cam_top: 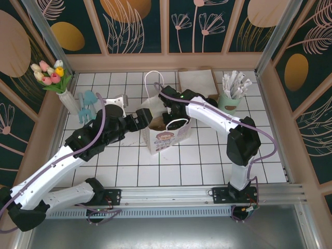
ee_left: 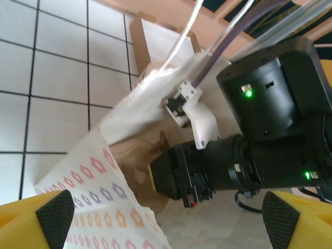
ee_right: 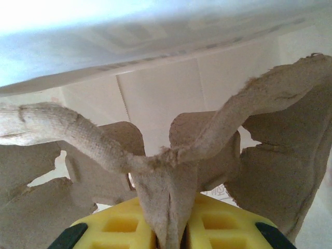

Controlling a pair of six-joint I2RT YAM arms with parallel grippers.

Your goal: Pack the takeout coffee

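My right gripper [ee_right: 174, 234] is shut on the middle ridge of a brown pulp cup carrier [ee_right: 171, 171], down inside the white printed paper bag [cam_top: 168, 136]. The right arm [cam_top: 179, 104] reaches into the bag's mouth from the right. My left gripper [cam_top: 140, 120] stands at the bag's left rim. Its fingers [ee_left: 52, 212] are open and wide apart, with the flower-printed bag wall [ee_left: 98, 207] between them.
A pale mint cup of white sticks [cam_top: 229, 99] stands at the back right, with a brown paper stack [cam_top: 196, 82] beside it. A vase of tulips [cam_top: 67, 98] and a blue object [cam_top: 85, 106] are at the back left. Walls close in three sides.
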